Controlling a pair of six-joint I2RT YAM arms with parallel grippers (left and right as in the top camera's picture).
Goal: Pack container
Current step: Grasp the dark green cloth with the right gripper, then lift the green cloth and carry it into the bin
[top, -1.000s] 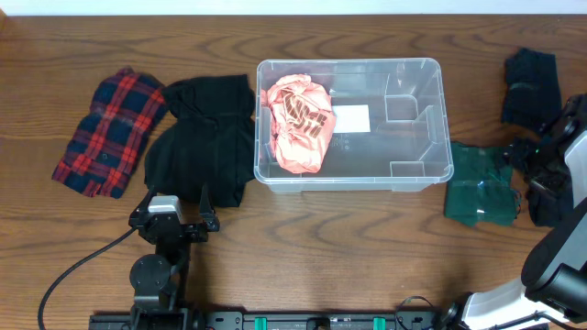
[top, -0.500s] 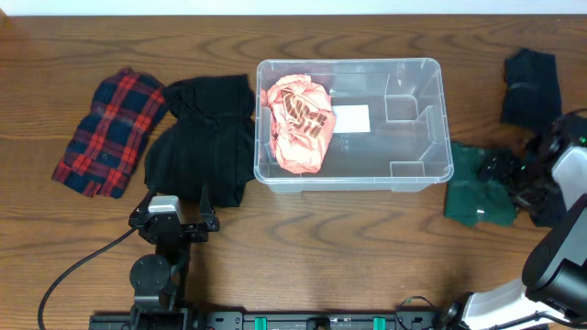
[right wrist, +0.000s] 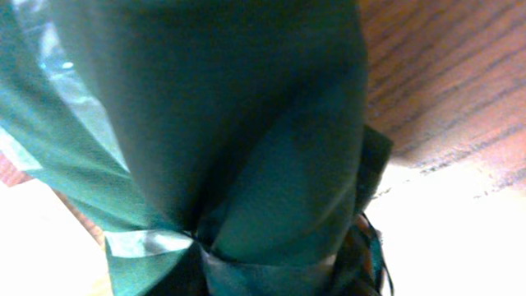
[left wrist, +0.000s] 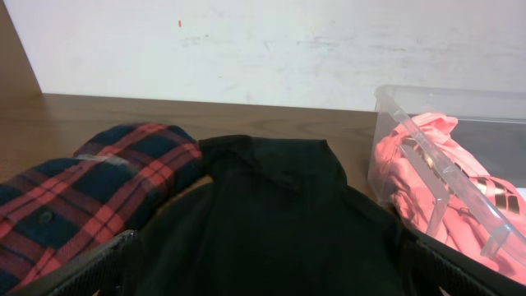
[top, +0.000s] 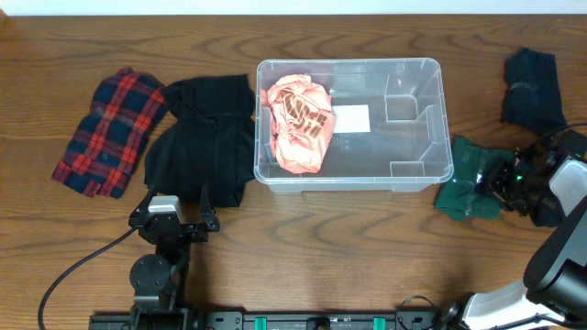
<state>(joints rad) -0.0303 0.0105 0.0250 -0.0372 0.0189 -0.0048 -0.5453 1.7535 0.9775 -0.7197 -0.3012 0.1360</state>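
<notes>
The container (top: 353,62), a clear tub, stands mid-table with a pink cloth (top: 298,110) in its left half. The overhead view has my right gripper (top: 503,179) to the tub's right, low over a green cloth (top: 463,188). In the right wrist view the green cloth (right wrist: 246,123) fills the picture and gathers to a pinch at the bottom, so the jaws are shut on it. My left gripper (top: 174,218) sits near the front edge, open, facing a black cloth (left wrist: 271,205), with the tub's corner (left wrist: 436,177) to its right.
A red plaid cloth (top: 110,128) lies at the far left, touching the black cloth (top: 202,142). A dark navy cloth (top: 530,87) lies at the back right. The left arm's cable trails along the table's front left.
My right gripper moved left onto the green cloth and closed on it. The cloth has bunched up and its left edge has shifted toward the tub. The left arm has not moved.
</notes>
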